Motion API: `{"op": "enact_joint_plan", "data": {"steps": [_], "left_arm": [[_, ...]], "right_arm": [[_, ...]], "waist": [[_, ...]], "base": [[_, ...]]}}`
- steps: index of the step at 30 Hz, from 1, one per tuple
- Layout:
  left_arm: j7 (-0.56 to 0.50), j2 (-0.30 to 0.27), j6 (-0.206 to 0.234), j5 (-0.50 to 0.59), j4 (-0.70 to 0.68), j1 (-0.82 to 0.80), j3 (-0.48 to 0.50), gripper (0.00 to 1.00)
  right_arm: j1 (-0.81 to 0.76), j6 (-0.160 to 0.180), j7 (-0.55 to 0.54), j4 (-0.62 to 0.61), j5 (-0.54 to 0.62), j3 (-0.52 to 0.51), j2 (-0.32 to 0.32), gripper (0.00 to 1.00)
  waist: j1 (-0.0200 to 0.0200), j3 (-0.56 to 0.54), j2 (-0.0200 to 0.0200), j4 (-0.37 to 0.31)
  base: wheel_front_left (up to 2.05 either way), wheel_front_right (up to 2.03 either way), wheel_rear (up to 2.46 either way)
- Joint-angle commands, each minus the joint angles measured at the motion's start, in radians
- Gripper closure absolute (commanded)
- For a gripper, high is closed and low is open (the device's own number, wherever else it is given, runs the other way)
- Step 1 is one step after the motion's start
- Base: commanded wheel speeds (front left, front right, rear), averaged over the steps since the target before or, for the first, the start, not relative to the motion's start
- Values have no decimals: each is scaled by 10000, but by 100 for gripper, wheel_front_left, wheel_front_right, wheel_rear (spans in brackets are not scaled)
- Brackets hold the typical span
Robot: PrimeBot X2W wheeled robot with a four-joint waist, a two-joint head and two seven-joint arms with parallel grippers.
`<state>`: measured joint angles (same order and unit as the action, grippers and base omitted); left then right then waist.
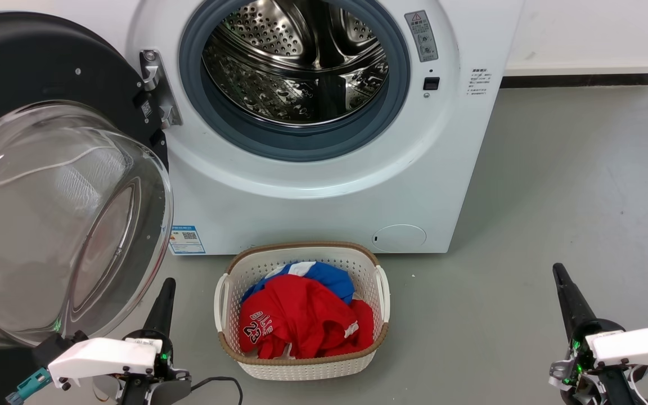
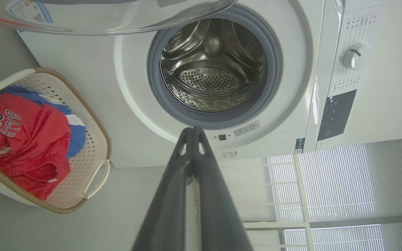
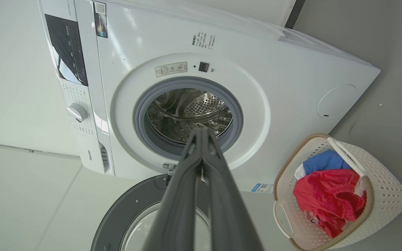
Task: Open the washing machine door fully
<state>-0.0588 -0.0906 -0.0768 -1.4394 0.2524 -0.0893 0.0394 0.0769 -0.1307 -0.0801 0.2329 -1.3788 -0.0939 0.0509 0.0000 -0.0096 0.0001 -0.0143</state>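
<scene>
The white washing machine [image 1: 324,191] stands ahead with its steel drum [image 1: 296,62] exposed. Its door [image 1: 54,219], a black ring with a bulging clear glass bowl, is swung far out to the left on its hinge [image 1: 155,90]. My left gripper [image 1: 166,284] is shut and empty, low at the left, just right of the glass bowl's lower edge. My right gripper [image 1: 559,273] is shut and empty at the lower right, well away from the machine. In the left wrist view the gripper [image 2: 193,129] points at the drum opening [image 2: 215,66]; the right gripper [image 3: 201,130] does the same, with the door [image 3: 131,216] below it.
A white laundry basket [image 1: 383,292] holding red and blue clothes [image 1: 296,315] sits on the grey floor in front of the machine, between my two arms. The floor [image 1: 571,185] stretches to the right of the machine, up to a white wall base.
</scene>
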Motion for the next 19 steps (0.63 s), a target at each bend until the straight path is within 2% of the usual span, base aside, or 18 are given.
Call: {"op": "enact_joint_plan", "data": {"steps": [1, 19], "left_arm": [[-60, 16, -89, -167, -69, -202, 110, 100], [-403, 274, -409, -1204, -76, -217, 560, 100]], "right_arm": [[193, -1, -47, -8, -232, -41, -9, 100], [298, -1, -239, 83, -1633, -152, -13, 100]], "waist": [[0, 6, -1, 7], [0, 80, -1, 91]], "base": [[0, 0, 0], [0, 0, 0]]}}
